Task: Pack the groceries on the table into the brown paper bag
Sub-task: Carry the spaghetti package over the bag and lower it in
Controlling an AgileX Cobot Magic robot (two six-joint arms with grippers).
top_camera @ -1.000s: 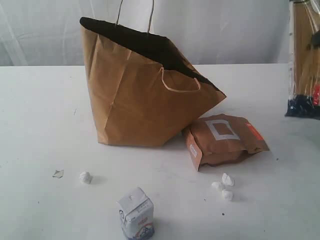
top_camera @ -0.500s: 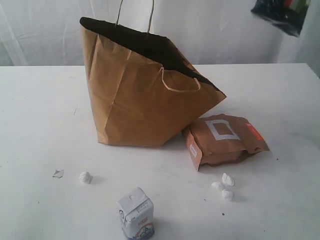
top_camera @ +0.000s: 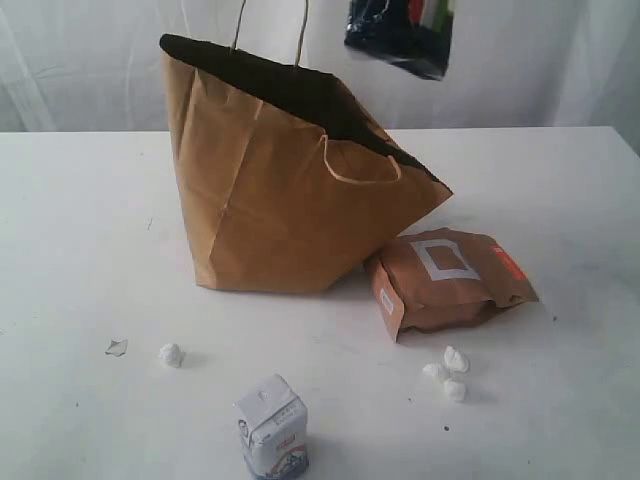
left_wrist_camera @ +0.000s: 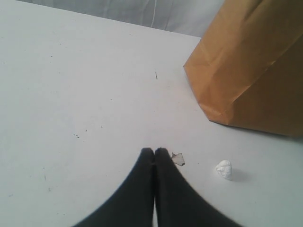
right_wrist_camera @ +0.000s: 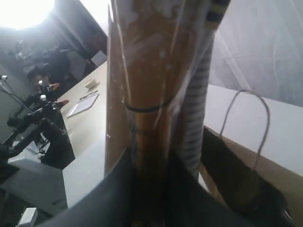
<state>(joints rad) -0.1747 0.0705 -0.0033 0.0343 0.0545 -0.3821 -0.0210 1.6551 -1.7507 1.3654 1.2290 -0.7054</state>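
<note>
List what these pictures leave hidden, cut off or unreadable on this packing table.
- Exterior view: inside of the tall kraft-brown paper bag, lost in shadow.
- Exterior view: long clear pasta packet, cut by the top edge.
- Exterior view: print on the small white carton, too small.

Ext: pasta packet (top_camera: 400,35) cut off at top; bag (top_camera: 280,210) interior dark.

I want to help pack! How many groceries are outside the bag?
3: the white carton at the front of the table, the brown pouch beside the paper bag, the pasta packet up in the air. Others may hide inside.
</note>
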